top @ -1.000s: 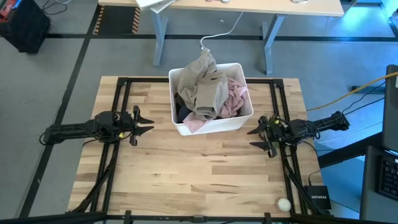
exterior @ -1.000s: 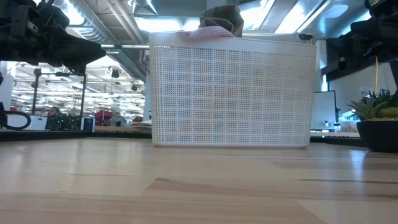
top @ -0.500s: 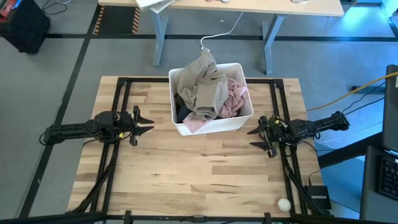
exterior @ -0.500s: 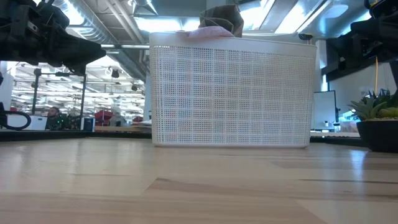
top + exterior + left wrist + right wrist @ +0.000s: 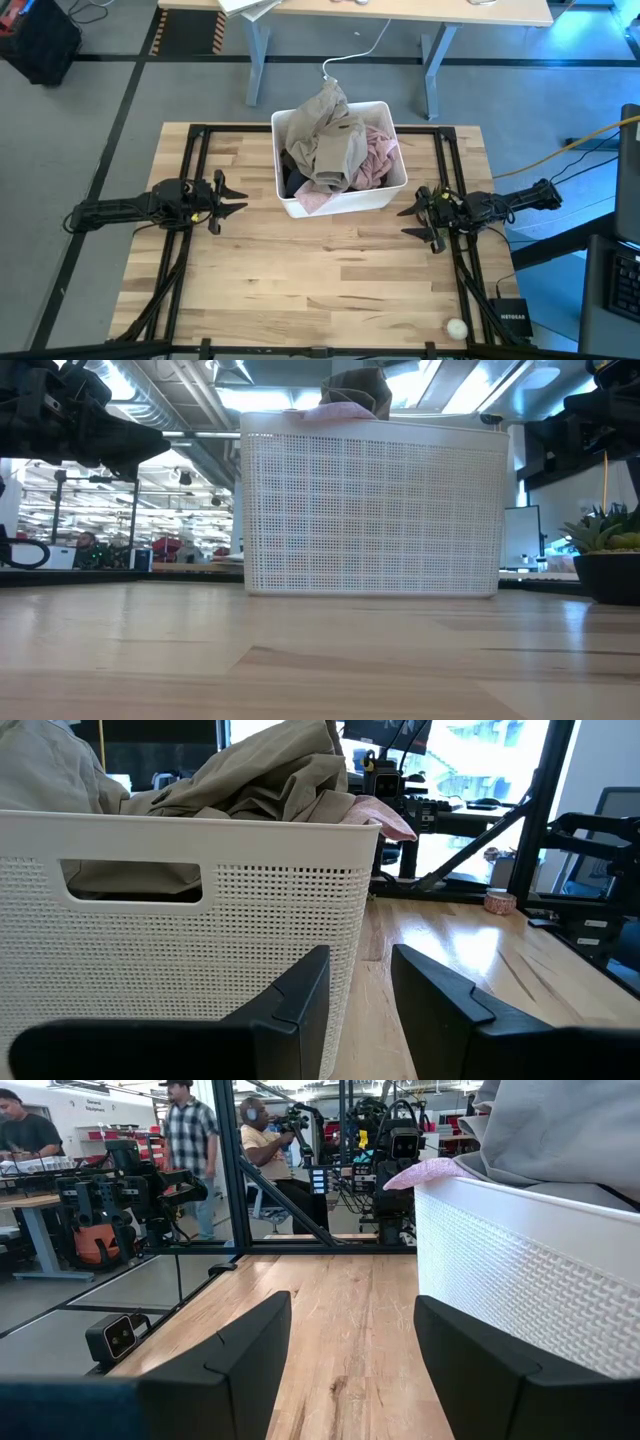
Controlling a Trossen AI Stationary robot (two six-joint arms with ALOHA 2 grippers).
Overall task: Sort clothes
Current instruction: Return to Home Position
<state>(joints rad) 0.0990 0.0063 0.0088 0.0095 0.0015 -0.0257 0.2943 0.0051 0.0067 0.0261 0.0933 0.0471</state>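
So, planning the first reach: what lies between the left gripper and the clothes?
In the high view, only bare table and the white bin's wall separate the left gripper from the clothes.

White perforated bin (image 5: pixel 345 200); khaki-beige garment (image 5: pixel 330 140), pale pink garment (image 5: pixel 375 155), black garment (image 5: pixel 293 182); light wood-grain desk (image 5: pixel 300 290).

We log the setting as a robotics lab or workshop. Beyond the butcher-block tabletop (image 5: pixel 320 270) we see exposed ceiling ducts (image 5: pixel 150 405), taped floor lines, a height-adjustable desk (image 5: pixel 350 12), further robot rigs (image 5: pixel 130 1190), and people (image 5: pixel 190 1150) at benches.
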